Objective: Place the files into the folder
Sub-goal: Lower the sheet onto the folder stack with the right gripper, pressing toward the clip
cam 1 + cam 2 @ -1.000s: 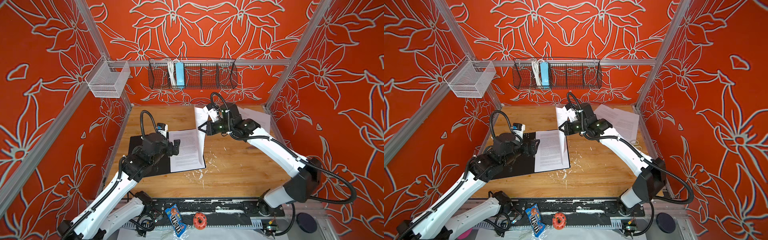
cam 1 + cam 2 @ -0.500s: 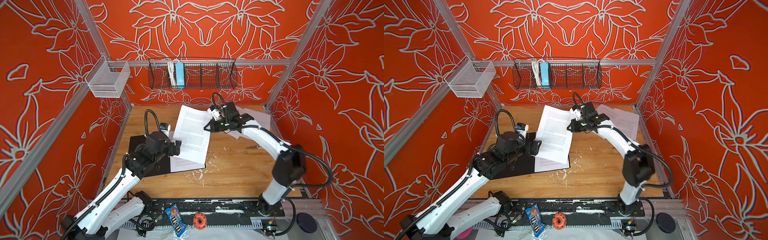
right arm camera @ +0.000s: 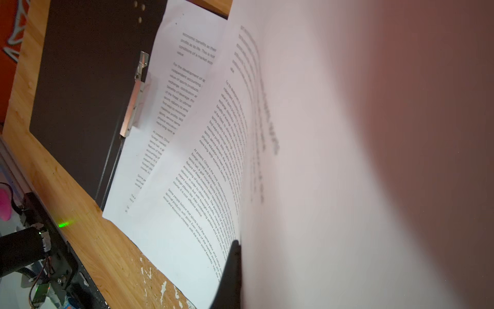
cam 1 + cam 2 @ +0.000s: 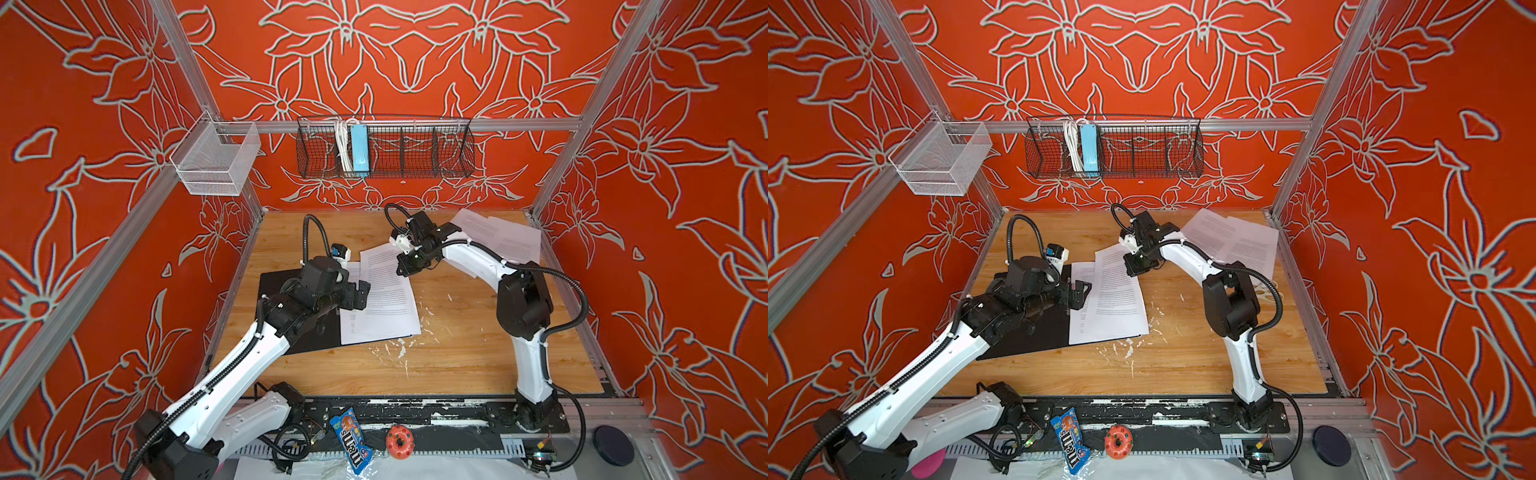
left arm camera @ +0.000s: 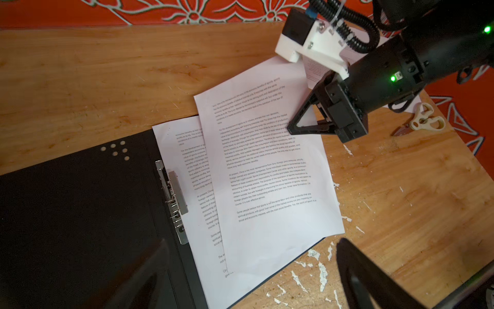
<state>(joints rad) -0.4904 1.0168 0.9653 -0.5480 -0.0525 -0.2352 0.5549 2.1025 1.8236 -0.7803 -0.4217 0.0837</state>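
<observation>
Open room ran across the front and right-centre of the tabletop (image 4: 457,357), bare scuffed wood there. The left side was blocked: the folder (image 5: 66,214) lay open, its metal clip (image 5: 175,196) raised, and the left pincer (image 4: 360,294), spread wide, hung over it. The right pincer (image 4: 406,269), pinched on the top sheet (image 5: 267,166), barred the middle back; loose sheets (image 4: 498,239) covered the back right corner.
</observation>
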